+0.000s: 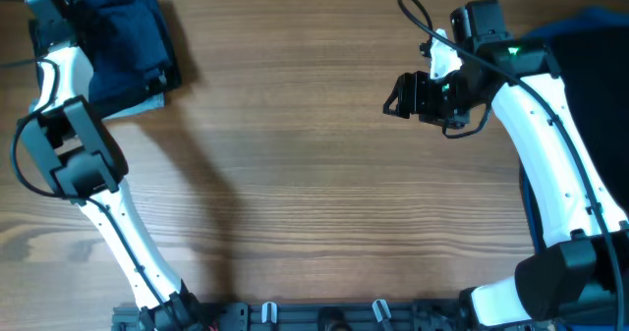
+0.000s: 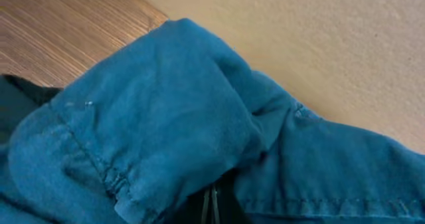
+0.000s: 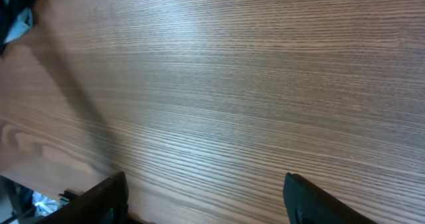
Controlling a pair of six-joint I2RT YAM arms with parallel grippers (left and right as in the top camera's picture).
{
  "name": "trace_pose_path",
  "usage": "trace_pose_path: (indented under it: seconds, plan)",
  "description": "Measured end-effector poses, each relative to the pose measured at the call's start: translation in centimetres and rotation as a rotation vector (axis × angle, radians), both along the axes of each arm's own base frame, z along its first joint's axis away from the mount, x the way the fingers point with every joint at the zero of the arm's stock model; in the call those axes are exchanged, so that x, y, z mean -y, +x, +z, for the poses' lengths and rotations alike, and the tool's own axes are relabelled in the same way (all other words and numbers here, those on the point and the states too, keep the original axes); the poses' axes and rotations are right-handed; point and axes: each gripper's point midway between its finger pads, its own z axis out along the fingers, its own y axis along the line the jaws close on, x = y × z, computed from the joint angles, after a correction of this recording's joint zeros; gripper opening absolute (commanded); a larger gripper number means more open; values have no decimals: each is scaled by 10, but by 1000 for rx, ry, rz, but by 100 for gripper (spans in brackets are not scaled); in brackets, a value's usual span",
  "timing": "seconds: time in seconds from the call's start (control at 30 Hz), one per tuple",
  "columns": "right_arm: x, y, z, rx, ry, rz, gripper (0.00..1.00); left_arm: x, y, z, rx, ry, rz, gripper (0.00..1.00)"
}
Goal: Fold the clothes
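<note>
navy garment (image 2: pixel 166 131) bunched at left jaws, right jaws apart above table (image 1: pixel 295 174)

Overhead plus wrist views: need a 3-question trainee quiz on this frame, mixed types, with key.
1. True or false: the right pincer holds a garment.
2. Where does the navy garment lie? A) at the top-left corner of the table B) at the centre C) under the right pincer
3. Fill in: in the right wrist view, the pincer's fingers stand ___ over bare wood.

Key: 1 false; 2 A; 3 apart.
</note>
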Motion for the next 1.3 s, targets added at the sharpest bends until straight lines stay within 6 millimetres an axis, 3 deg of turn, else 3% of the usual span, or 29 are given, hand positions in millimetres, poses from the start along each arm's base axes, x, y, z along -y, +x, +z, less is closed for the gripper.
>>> trace_pose_path:
  seconds: [0.07, 0.13, 0.17, 0.23, 0.3, 0.37, 0.43, 0.5, 0.63, 0.7, 0.77, 0.8, 0.83, 0.87, 0.9, 0.93, 1.0, 1.07, 1.1, 1.17, 1.2, 1.23, 1.27, 1.3]
  plan:
    - [0, 0, 0, 0, 0, -1, 75, -2, -2, 7, -3, 8, -1, 4]
    - [0, 0, 0, -3, 1, -7, 75, -3, -5, 30, 14, 20, 1, 4]
    - [0, 0, 0, -4, 2, -10, 75, -5, -6, 52, 38, 34, 8, 4]
    - [0, 0, 0, -5, 2, -13, 75, -4, -12, 124, 131, 80, 19, 4]
    - [0, 1, 0, -2, 3, -13, 75, 10, -18, 193, 228, 122, 11, 4]
    - [0, 1, 0, -2, 3, -13, 75, 29, -17, 222, 274, 135, -18, 6]
    - [0, 1, 0, -2, 3, -13, 75, 51, -7, 211, 260, 111, -76, 7]
    - [0, 1, 0, -3, 3, -13, 75, 69, 7, 172, 205, 74, -125, 7]
    - [0, 1, 0, -3, 3, -13, 77, 89, 25, 68, 60, 8, -174, 28]
    - [0, 1, 0, -3, 3, -13, 81, 90, 25, 21, -8, -8, -183, 33]
    - [0, 0, 0, -9, 4, -21, 82, 90, 25, -3, -36, -18, -182, 49]
    - [0, 0, 0, -10, 4, -23, 83, 90, 25, -5, -38, -18, -183, 59]
    - [0, 0, 0, -12, 4, -24, 85, 90, 25, -2, -35, -13, -188, 69]
    - [0, 0, 0, -13, 4, -24, 99, 91, 25, 4, -30, -7, -194, 72]
    - [0, -1, 0, -17, 5, -32, 100, 91, 24, 11, -29, -4, -197, 88]
    - [1, -1, 0, -18, 2, -34, 99, 92, 21, 20, -33, -1, -201, 100]
    - [4, 0, -2, -22, -18, -57, 99, 95, 15, 54, -17, 7, -209, 100]
    - [10, 2, -4, -25, -47, -91, 100, 101, 1, 105, 8, 8, -218, 100]
    - [11, 3, -4, -22, -56, -102, 100, 105, -9, 144, 43, 19, -222, 100]
    - [14, 4, -1, -7, -67, -118, 99, 116, -44, 230, 113, 45, -227, 100]
    - [15, 3, 2, 3, -68, -122, 100, 122, -61, 263, 146, 56, -231, 100]
    - [16, 2, 5, 11, -66, -128, 99, 131, -90, 304, 174, 66, -234, 100]
    - [18, -5, 23, 61, -60, -132, 99, 138, -117, 331, 183, 69, -235, 100]
    - [19, -10, 33, 84, -58, -135, 100, 143, -132, 343, 185, 69, -236, 100]
